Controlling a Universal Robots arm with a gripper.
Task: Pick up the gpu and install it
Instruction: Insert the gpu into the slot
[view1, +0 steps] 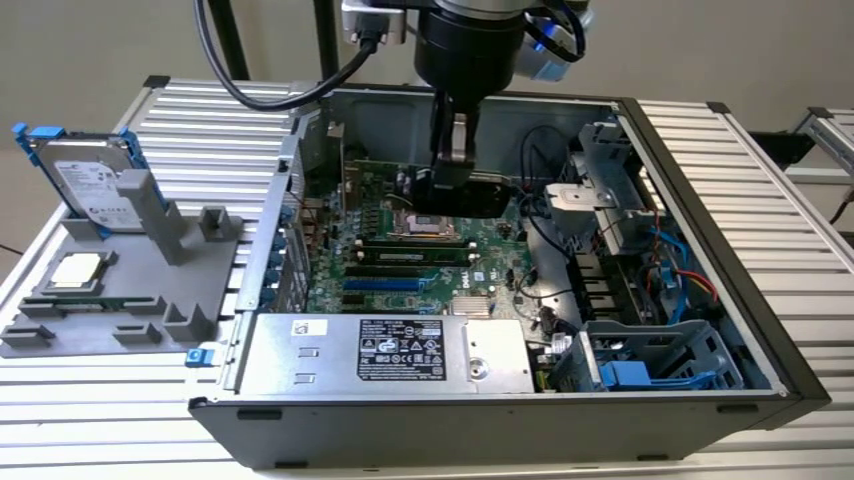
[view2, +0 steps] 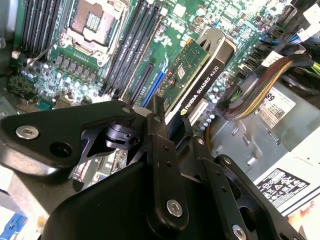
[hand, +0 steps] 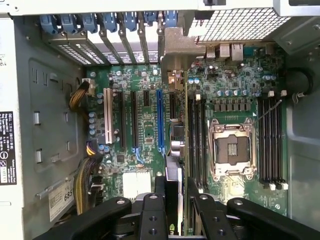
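One gpu (view2: 192, 67) is seen pinched edge-on in the hand (view2: 167, 122), held over the motherboard (view1: 400, 262) at the centre of the exterior view, inside the open case (view1: 694, 250). It is judged light, stiff and fragile, best gripped by its board edges. At the left of that view, one hard drive (view1: 88, 180) and one CPU chip (view1: 75, 272) are counted on the surface (view1: 94, 400).

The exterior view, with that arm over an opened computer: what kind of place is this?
Probably a robotics test bench for computer assembly. An open computer case lies on a ribbed metal table, a grey fixture holds spare parts, and the end effector holds a gpu over the motherboard.
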